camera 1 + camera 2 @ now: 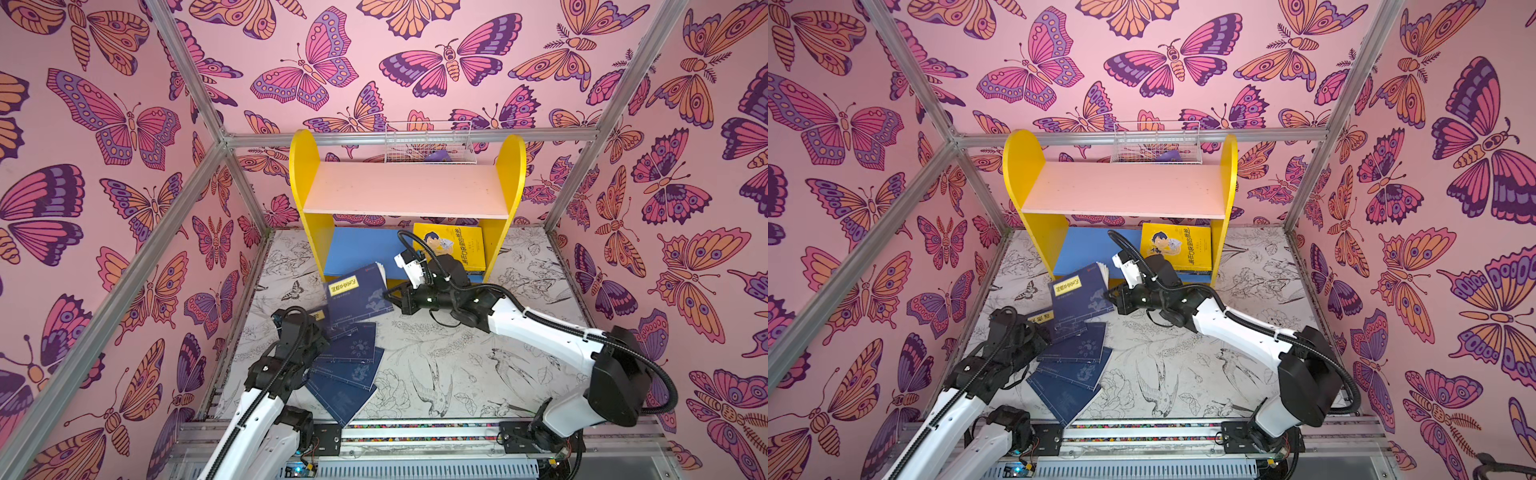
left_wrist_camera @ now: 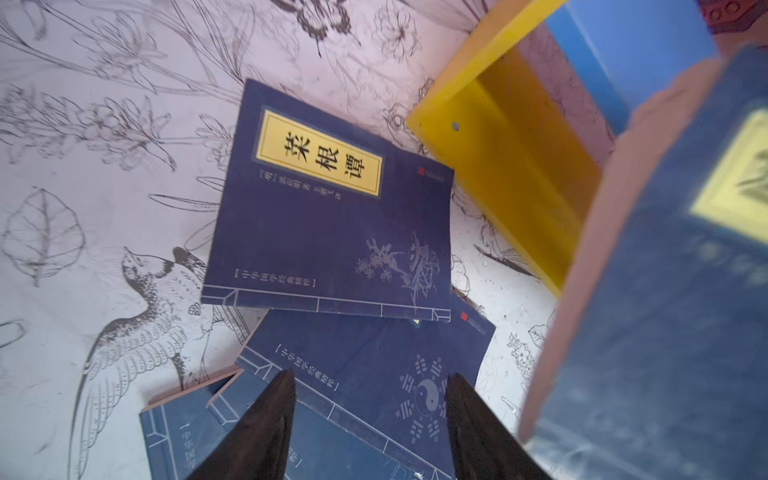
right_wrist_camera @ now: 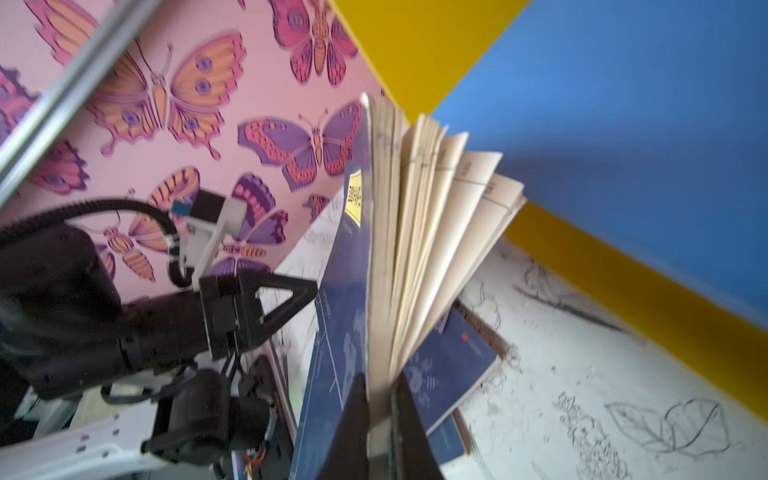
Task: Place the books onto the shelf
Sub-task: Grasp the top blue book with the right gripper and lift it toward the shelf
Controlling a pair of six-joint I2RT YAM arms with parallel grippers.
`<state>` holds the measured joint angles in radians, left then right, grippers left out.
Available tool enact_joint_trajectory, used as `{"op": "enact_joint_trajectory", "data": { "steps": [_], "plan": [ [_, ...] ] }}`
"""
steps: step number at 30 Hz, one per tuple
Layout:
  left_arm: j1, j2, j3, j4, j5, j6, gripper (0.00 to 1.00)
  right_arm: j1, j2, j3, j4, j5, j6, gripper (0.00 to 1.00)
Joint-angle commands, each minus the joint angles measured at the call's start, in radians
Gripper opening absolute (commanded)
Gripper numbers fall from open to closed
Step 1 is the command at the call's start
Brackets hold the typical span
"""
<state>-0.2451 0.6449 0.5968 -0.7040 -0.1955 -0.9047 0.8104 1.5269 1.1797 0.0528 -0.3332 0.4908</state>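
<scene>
Butterfly wallpaper (image 1: 124, 124) around: right gripper (image 3: 380, 376) pinches a navy yellow-labelled paperback (image 1: 359, 293); its fanned pages may snag the yellow-sided shelf (image 1: 303, 166) at twelve o'clock. Left gripper (image 2: 370, 375) gapes empty.

— Tally, navy book (image 1: 358, 293)?
— Five in view.
— Yellow book (image 1: 451, 249)?
— One showing. Anything beneath it, can't tell.
— Furniture?
— One shelf (image 1: 305, 166), two boards (image 1: 407, 187). One basket (image 1: 430, 141).
— Arms (image 1: 540, 332)?
— Two.

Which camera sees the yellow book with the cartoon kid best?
Both top views show the yellow book on the shelf's blue lower board, cover showing, one corner hidden by the right arm. Neither wrist view shows it.
</scene>
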Motion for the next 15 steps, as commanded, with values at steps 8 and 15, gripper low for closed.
{"op": "enact_joint_trajectory", "data": {
  "steps": [8,15],
  "plan": [
    [0.007,-0.020,-0.023,-0.114,-0.053,-0.047,0.62,-0.027,0.180,0.127,0.269,0.297,0.080,0.00],
    [0.007,-0.017,-0.025,-0.112,-0.037,-0.036,0.63,-0.029,0.350,0.287,0.247,0.313,0.109,0.00]
  ]
}}
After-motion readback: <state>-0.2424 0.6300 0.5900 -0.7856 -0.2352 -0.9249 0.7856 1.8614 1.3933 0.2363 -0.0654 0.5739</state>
